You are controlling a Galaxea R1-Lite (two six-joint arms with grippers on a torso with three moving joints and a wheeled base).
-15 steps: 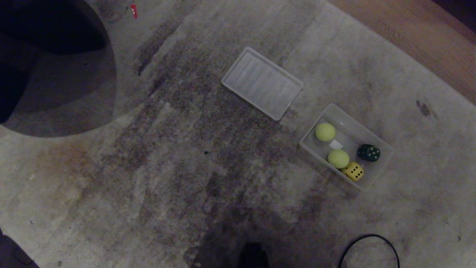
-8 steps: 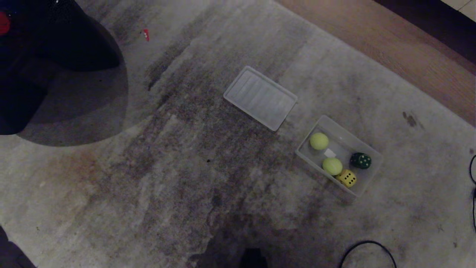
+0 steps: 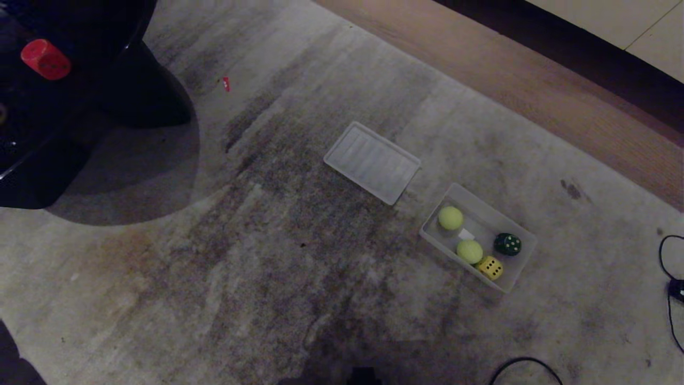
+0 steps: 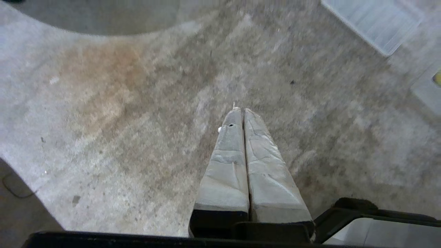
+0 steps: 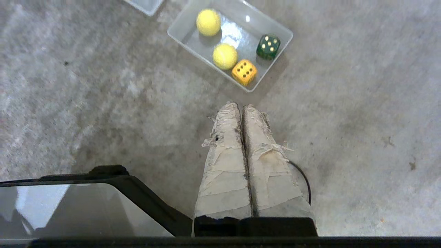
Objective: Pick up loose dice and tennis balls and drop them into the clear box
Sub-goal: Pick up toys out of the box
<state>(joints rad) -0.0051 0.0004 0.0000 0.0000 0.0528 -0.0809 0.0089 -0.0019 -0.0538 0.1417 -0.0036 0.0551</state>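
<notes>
Clear plastic, the box (image 3: 477, 236) sits on the rug (image 3: 267, 278) holding both balls (image 3: 450, 217) and two dice, the green die (image 3: 507, 244) and the yellow die (image 3: 490, 267). Over the last second your head view has swung up: the box and the flat lid (image 3: 372, 162) have slid down the picture together, so the camera moved, not the things. That lift has brought a red die (image 3: 45, 59) into sight at far left, resting on a dark glossy seat (image 3: 32, 139), well apart from the box. You likely want that one next; the tan die just shows at the far left edge. Both arms hang low over bare rug. Your left gripper (image 4: 240, 109) has its fingers pressed together, empty. Your right gripper (image 5: 240, 104) is likewise pressed together and empty, near the box's corner by the yellow die.
</notes>
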